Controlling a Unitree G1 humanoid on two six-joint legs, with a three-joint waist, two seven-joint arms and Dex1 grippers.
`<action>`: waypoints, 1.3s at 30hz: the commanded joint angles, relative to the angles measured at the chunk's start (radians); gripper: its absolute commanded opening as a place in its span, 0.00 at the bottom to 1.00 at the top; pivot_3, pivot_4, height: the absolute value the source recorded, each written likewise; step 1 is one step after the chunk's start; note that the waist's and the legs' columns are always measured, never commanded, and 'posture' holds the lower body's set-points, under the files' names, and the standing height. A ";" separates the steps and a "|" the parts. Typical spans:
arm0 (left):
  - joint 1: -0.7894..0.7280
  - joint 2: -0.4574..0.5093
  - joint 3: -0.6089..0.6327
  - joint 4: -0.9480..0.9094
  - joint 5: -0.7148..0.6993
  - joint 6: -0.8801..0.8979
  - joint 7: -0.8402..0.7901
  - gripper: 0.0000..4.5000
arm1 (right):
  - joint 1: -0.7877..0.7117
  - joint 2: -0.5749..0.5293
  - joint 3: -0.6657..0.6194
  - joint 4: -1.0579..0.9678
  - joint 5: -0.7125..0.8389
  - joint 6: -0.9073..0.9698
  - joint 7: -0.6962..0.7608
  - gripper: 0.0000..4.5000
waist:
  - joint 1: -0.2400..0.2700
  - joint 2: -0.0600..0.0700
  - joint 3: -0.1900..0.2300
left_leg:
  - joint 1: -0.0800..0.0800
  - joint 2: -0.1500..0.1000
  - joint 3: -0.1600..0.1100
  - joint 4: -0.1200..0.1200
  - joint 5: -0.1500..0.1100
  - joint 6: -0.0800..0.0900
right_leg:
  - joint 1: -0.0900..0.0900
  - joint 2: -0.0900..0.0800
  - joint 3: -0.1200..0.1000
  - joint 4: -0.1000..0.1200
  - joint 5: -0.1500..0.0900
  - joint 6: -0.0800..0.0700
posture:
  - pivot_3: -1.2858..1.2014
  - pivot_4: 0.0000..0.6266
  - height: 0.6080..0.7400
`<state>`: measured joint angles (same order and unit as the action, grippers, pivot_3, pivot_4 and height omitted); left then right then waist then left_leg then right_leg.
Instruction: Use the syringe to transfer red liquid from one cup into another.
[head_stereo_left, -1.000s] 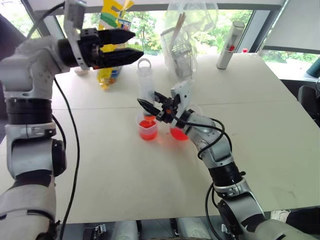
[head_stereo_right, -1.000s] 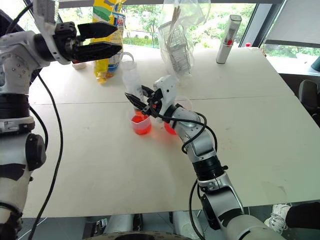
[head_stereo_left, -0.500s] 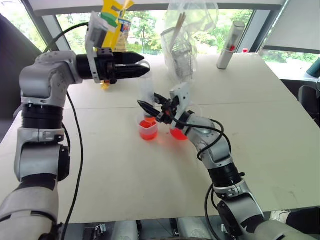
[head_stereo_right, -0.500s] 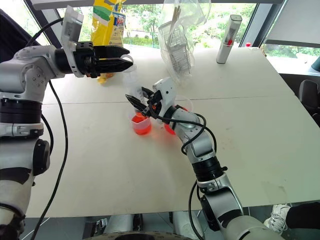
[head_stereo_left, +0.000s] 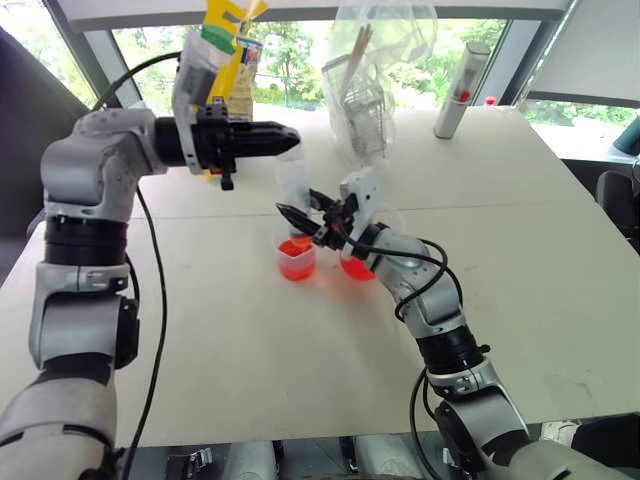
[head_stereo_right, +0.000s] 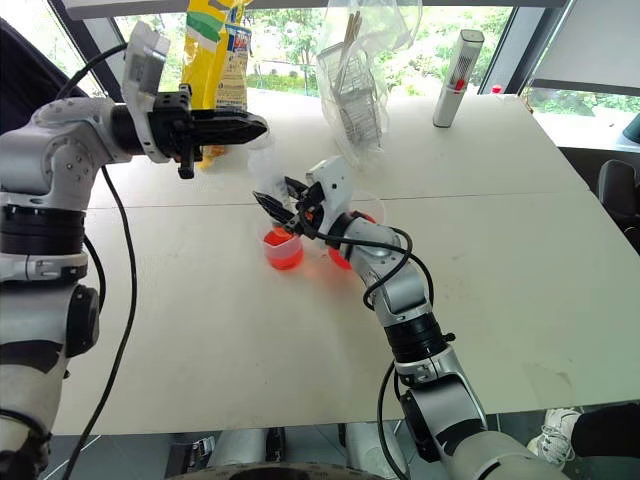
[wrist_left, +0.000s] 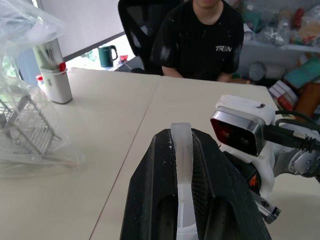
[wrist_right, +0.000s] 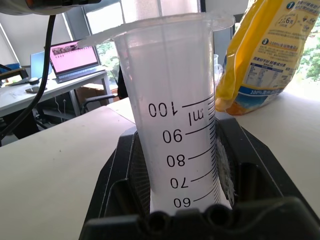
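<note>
I have the right pincer (head_stereo_left: 300, 213) clamped round the syringe (head_stereo_left: 292, 185) barrel above the smaller cup (head_stereo_left: 296, 258); left pincer (head_stereo_left: 285, 134) pinches its plunger top; open desk (head_stereo_left: 560, 250) rightward.

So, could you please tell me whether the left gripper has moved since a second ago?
Yes. The left gripper has come down and rightward, from beside the yellow bag to the syringe's plunger top, and has shut on it.

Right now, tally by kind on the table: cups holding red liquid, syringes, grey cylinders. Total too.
Cups holding red liquid: 2 (smaller cup, larger beaker)
Syringes: 1 (syringe)
Grey cylinders: 1 (grey cylinder)
Total: 4
</note>
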<state>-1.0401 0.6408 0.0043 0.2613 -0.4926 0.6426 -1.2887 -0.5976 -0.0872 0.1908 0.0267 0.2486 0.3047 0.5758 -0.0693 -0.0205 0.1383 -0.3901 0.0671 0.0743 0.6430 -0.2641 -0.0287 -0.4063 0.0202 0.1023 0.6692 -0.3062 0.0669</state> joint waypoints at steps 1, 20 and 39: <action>0.023 0.003 -0.037 -0.029 0.019 -0.009 -0.014 0.02 | -0.061 0.013 -0.040 -0.091 0.033 -0.006 -0.013 0.31 | 0.000 0.000 0.000 | 0.000 0.000 0.000 0.000 0.000 0.000 | 0.000 0.000 0.000 0.000 0.000 0.000 | 0.52 0.24 0.99; 0.105 0.019 -0.078 -0.084 0.039 -0.036 -0.029 0.02 | -0.169 -0.002 -0.123 -0.205 0.120 0.137 -0.052 0.31 | 0.000 0.000 0.000 | 0.000 0.000 0.000 0.000 0.000 0.000 | 0.000 0.000 0.000 0.000 0.000 0.000 | 0.52 0.24 0.99; 0.128 0.044 -0.063 -0.074 0.033 -0.025 -0.027 0.02 | -0.186 -0.001 -0.134 -0.217 0.142 0.169 -0.074 0.31 | 0.000 0.000 0.000 | 0.000 0.000 0.000 0.000 0.000 0.000 | 0.000 0.000 0.000 0.000 0.000 0.000 | 0.52 0.24 0.99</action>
<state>-0.9613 0.6696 -0.0001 0.1792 -0.4787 0.5794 -1.2775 -0.6758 -0.1023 0.1793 -0.0477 0.3382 0.5408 0.5548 -0.0697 -0.0205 0.1383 -0.3902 0.0671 0.0739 0.6427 -0.2642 -0.0286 -0.4064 0.0203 0.1024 0.6688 -0.3062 0.0669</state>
